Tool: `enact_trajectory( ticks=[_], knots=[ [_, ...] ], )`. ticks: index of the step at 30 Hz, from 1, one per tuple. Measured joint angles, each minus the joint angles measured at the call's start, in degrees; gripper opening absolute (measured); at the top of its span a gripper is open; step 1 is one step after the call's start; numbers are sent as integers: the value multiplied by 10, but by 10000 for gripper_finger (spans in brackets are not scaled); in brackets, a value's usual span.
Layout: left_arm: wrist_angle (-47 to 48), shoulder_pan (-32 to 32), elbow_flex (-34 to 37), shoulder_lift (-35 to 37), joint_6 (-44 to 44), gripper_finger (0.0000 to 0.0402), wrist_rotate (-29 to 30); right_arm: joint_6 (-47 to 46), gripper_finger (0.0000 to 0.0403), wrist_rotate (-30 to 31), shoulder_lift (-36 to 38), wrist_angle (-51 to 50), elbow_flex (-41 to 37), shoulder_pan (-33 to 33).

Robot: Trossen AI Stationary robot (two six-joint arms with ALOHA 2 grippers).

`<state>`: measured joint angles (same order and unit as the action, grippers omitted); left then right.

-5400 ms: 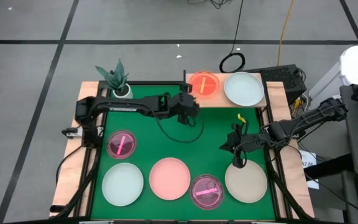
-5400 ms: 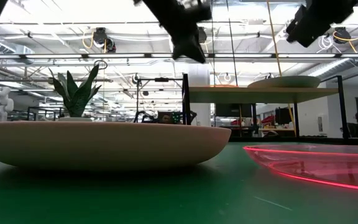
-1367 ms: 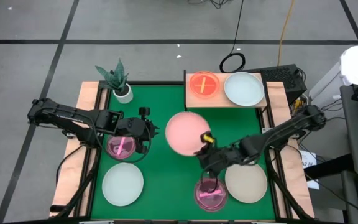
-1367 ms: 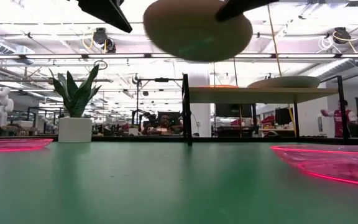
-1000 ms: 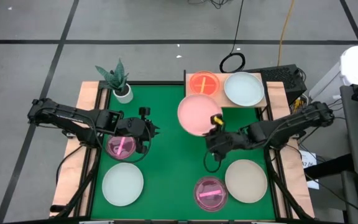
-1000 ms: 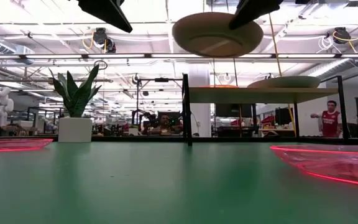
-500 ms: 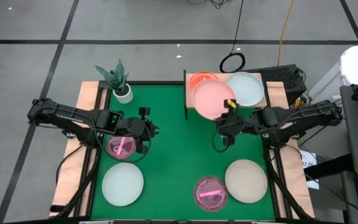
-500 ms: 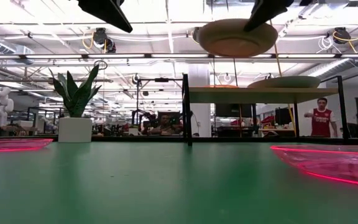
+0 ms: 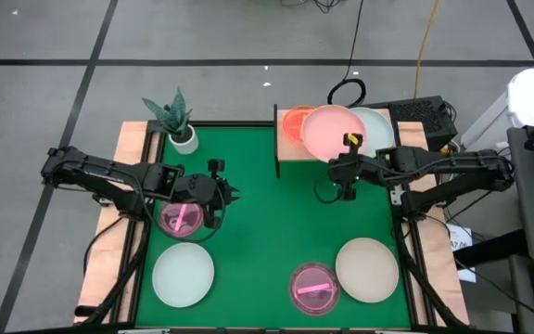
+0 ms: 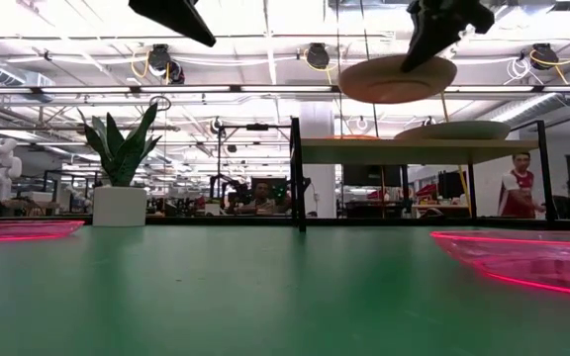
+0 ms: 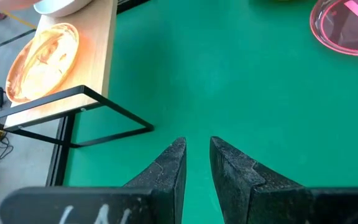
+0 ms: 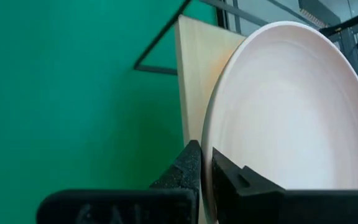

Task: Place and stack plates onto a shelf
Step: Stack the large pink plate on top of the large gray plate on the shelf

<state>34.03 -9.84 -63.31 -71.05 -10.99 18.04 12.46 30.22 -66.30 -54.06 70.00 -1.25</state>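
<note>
While the left gripper (image 9: 227,197) hangs over the green table (image 9: 267,223) with its fingers a narrow gap apart and nothing between them, it sits high up, to the right of a small magenta see-through plate (image 9: 181,217), probably waiting for its turn. Nearer the table's front edge from it lies a pale blue-green plate (image 9: 183,274). Toward the right, a second magenta plate (image 9: 312,289) and a beige plate (image 9: 367,270) rest side by side near the front edge.

Farther right, the right gripper (image 9: 346,165) is clamped on the rim of the pink plate (image 9: 334,133), pinching its near edge so the dish rides out ahead of the fingers, roughly level. That plate, opaque and shallow with a smooth raised rim, hovers above the light-wood shelf (image 9: 289,149), overlapping the orange see-through plate (image 9: 292,121) and the pale blue-green plate (image 9: 375,125) already on the board.
</note>
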Motion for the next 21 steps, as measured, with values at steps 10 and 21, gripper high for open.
enact_trajectory(
  ticks=[10,21],
  knots=[
    [-1,0,0,0,-3,79,0,-8,4,0,6,-40,0,59],
    [-2,0,0,0,-2,79,0,-47,4,0,35,-70,0,111]
  ],
)
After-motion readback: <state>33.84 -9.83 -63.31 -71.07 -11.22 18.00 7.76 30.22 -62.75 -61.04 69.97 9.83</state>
